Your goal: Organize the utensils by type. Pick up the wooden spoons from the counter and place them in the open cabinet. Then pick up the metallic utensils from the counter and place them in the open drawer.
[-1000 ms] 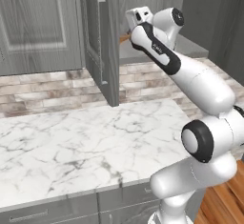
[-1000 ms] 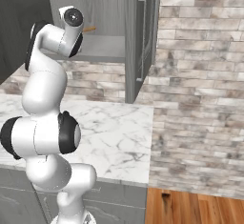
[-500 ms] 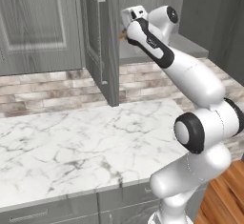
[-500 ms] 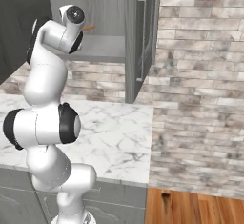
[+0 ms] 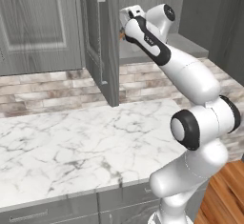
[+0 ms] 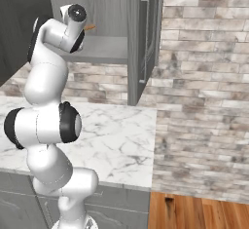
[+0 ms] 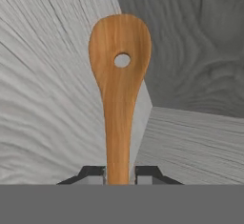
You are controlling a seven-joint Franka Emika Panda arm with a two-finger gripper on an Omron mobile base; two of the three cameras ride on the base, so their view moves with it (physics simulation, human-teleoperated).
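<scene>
A wooden spoon (image 7: pixel 119 89), orange-brown with a flat head and a round hole, sticks out roughly level from my gripper (image 7: pixel 119 173), which is shut on its handle. The spoon's head hangs over the grey shelf inside the open cabinet (image 5: pixel 188 44). In the left base view my gripper (image 5: pixel 125 26) is up at the cabinet mouth beside the open door (image 5: pixel 102 46), with a bit of the wooden spoon (image 5: pixel 122 35) showing under it. From the right, the spoon's end (image 6: pixel 90 27) pokes out past the hand above the cabinet shelf (image 6: pixel 104 48).
The white marble counter (image 5: pixel 71 142) lies below, with a stone-tile backsplash (image 5: pixel 47 89) behind it. The cabinet door (image 6: pixel 146 38) juts forward over the counter (image 6: pixel 121 135). A closed grey cabinet (image 5: pixel 38 23) hangs to the left, and a wood floor (image 6: pixel 194 211) lies at the right.
The hand has reached a little further toward the cabinet with the spoon, and the elbow has swung up. The jaws look much the same on the handle.
</scene>
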